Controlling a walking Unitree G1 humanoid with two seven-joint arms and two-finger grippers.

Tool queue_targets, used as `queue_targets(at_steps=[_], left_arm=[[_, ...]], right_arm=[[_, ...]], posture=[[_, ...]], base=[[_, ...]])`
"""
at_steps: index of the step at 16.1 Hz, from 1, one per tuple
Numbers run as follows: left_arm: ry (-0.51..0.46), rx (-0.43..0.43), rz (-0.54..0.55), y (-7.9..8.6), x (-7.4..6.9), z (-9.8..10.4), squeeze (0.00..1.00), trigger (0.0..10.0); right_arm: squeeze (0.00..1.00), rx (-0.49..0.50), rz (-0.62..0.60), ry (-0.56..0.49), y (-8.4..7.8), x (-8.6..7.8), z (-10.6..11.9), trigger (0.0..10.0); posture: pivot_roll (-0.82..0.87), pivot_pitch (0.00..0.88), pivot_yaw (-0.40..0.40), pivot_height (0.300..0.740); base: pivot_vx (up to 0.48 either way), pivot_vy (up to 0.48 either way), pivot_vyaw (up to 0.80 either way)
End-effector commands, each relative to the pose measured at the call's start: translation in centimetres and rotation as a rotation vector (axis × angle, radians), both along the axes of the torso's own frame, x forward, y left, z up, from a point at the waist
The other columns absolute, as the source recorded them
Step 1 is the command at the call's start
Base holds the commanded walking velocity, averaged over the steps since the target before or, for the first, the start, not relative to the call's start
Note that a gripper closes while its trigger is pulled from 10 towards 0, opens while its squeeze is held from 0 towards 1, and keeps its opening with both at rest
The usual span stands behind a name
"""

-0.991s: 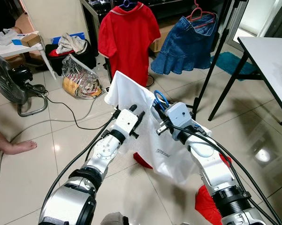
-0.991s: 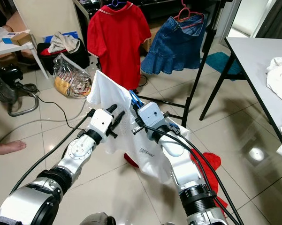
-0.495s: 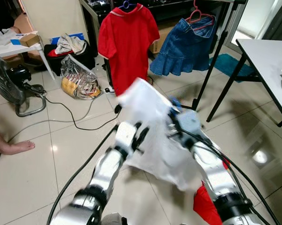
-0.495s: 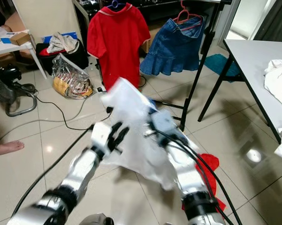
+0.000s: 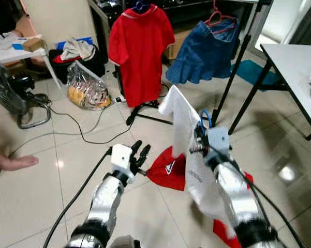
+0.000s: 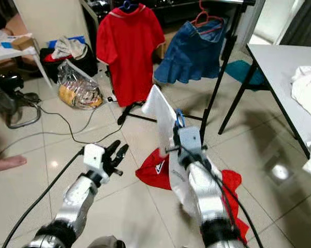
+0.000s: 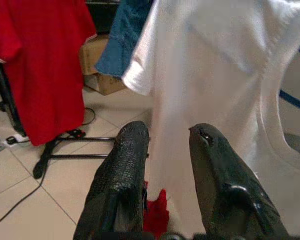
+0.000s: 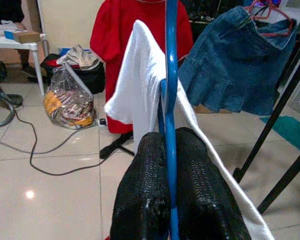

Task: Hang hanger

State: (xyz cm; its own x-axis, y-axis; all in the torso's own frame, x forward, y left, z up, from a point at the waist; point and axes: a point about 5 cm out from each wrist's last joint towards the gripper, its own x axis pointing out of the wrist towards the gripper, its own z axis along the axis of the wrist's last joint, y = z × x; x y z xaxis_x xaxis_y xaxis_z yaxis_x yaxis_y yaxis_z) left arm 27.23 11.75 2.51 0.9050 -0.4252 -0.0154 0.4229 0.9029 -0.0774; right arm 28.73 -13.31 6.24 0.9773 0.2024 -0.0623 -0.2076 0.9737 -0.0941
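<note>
Right pincer point(image 8: 167, 200) clamping blue hanger point(image 8: 170, 75), white shirt point(image 5: 183, 124) draping over it; left pincer point(image 7: 164, 165) gaping empty beside. Risking shirt sliding off if tilting.

Tiled floor point(image 5: 52, 175) carries red cloth point(image 5: 165, 168), fan point(image 5: 10, 95), cables point(image 5: 77, 132).

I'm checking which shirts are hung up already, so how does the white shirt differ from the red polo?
The white shirt is on a blue hanger pinched in the right claw, out over the floor; the red polo already hangs on the rack. The white shirt is bunched and tilted; the red polo hangs flat and straight. Both are short-sleeved tops on hangers.
</note>
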Motion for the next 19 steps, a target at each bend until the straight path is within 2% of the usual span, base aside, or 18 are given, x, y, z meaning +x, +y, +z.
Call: queue_targets(at_steps=[1,6,19], left_arm=[[0.006,-0.011,0.021,0.2,-0.2,-0.1,0.0,10.0],[0.008,-0.02,0.056,0.2,-1.3,-0.3,0.0,10.0],[0.016,-0.025,0.064,-0.1,-1.7,-0.1,0.0,10.0]], right_arm=[[0.0,0.011,0.001,-0.038,-0.1,-0.1,0.5,10.0],[0.0,-0.017,0.029,-0.033,-0.5,-1.5,-0.4,10.0],[0.0,-0.045,0.064,-0.019,-0.5,-1.9,-1.0,10.0]], posture=[[0.11,0.009,0.032,0.74],[0.11,0.02,0.026,0.74],[0.12,0.0,0.015,0.74]], base=[[0.0,0.0,0.0],[0.0,0.0,0.0],[0.0,0.0,0.0]])
